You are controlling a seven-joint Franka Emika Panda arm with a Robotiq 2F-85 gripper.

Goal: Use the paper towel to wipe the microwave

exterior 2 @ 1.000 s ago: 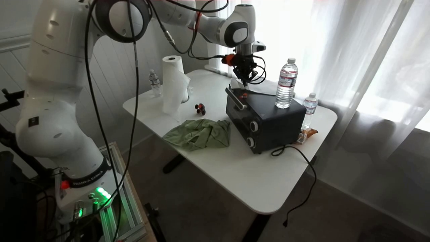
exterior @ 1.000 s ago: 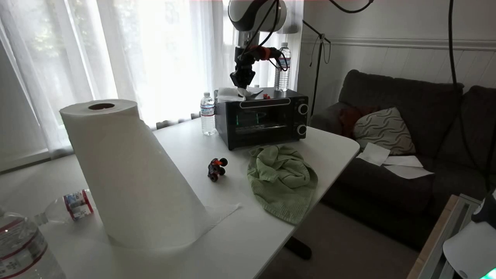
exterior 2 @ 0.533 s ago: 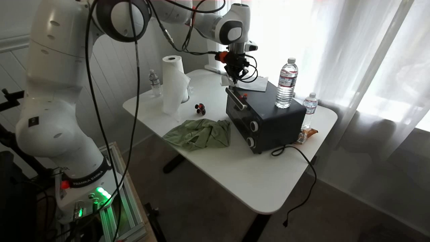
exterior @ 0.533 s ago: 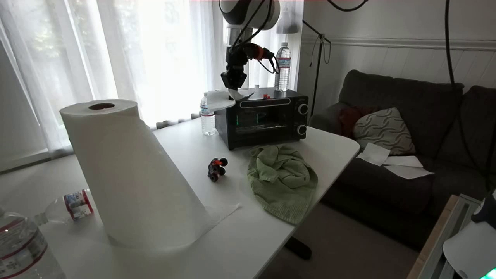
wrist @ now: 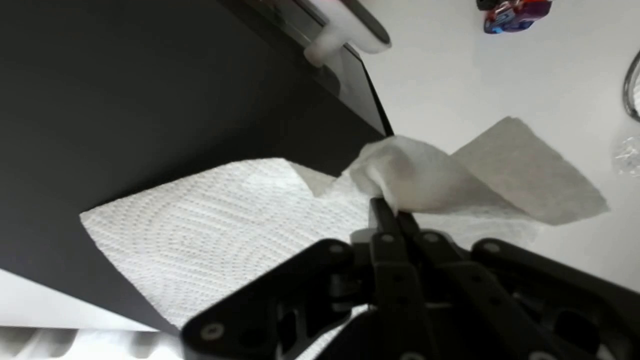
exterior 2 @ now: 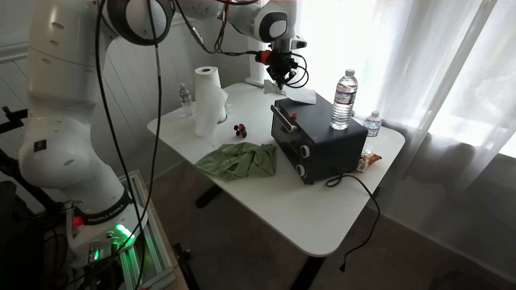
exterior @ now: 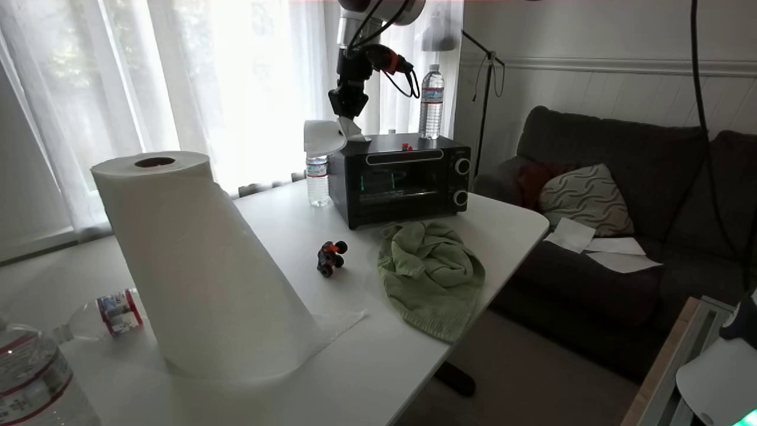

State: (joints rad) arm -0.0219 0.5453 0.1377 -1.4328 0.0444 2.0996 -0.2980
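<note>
We have the paper towel [wrist: 225, 225] pinched: tool [wrist: 394, 210] is clamped on a crumpled fold, rest of the sheet flaring out both sides. One flap runs over the top of the toaster oven [exterior: 399, 183], at the end away from the knobs [exterior 2: 304, 151]; the other sticks out past the side edge, above the desk [exterior 2: 314, 217]. Can't tell whether the first flap touches the top or floats just over it.

Handling, our read: sheet is next to weightless, soft, limp. No stiffness, so only paper right under the tips will carry push; loose flaps just trail. Should slide easily on the smooth top. Weak in tension: expect a tear if it snags on the door handle [exterior 2: 283, 119]. Best hold is mid-sheet and bunched, not a corner, so a pad of paper sits below the tips; our pinch looks roughly mid-sheet, good enough to wipe with. Bottle [exterior 2: 342, 105] standing on top looks tippy; we should steer clear.

Pose: arm [exterior 2: 60, 133] reaches high across the desk, wrist turned down, tool pointing downward at about the toaster oven's side edge, higher than its top. To wipe, we'd need to lower and shift inboard.
</note>
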